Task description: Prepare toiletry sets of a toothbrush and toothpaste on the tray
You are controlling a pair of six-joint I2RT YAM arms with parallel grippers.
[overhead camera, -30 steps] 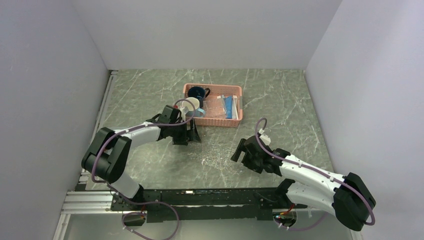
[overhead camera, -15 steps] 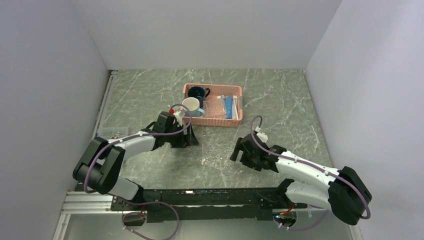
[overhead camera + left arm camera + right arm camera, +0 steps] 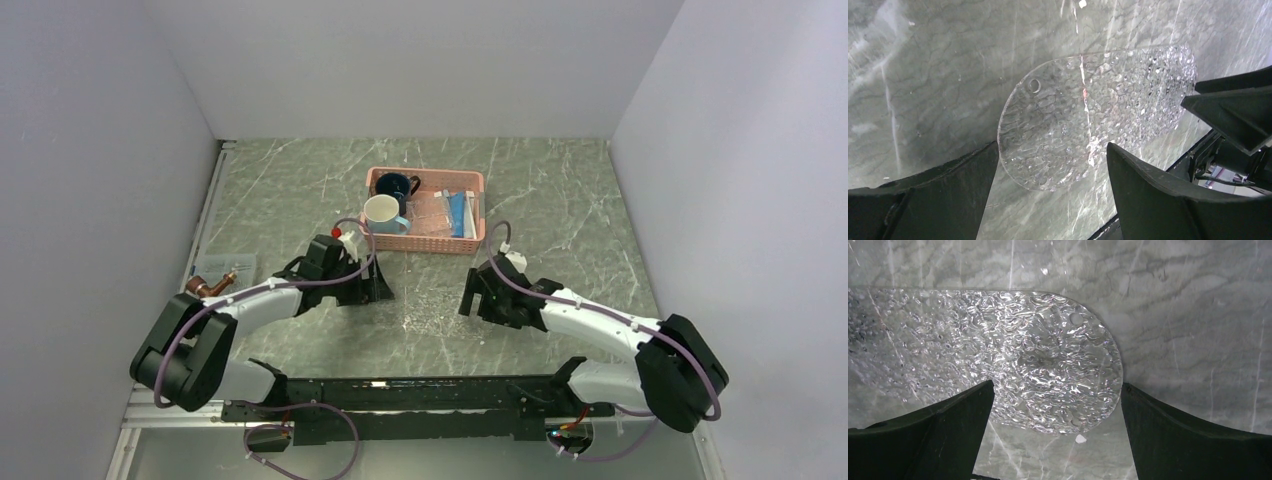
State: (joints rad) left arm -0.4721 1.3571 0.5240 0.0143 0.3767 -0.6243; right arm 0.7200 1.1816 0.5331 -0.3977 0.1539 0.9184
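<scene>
**Tray low-centre, toothpaste in basket**

The tray [image 3: 1088,115] lies flat. The pink basket [image 3: 474,243] above holds toothpaste [image 3: 457,213] and mugs [image 3: 382,214]. Both arms stretch low; left gripper [image 3: 1050,165] and right gripper [image 3: 1057,390], jaws apart, each frame a tray end. Only wrist views show its pebbled texture.

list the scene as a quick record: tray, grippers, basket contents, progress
tray: clear, textured, flat on the table between both grippers
left gripper: open, empty, at one rounded end of the tray
right gripper: open, empty, at the other end
pink basket: far side; holds toothpaste, white mug, dark mug
progress: nothing seen on the tray yet
</scene>
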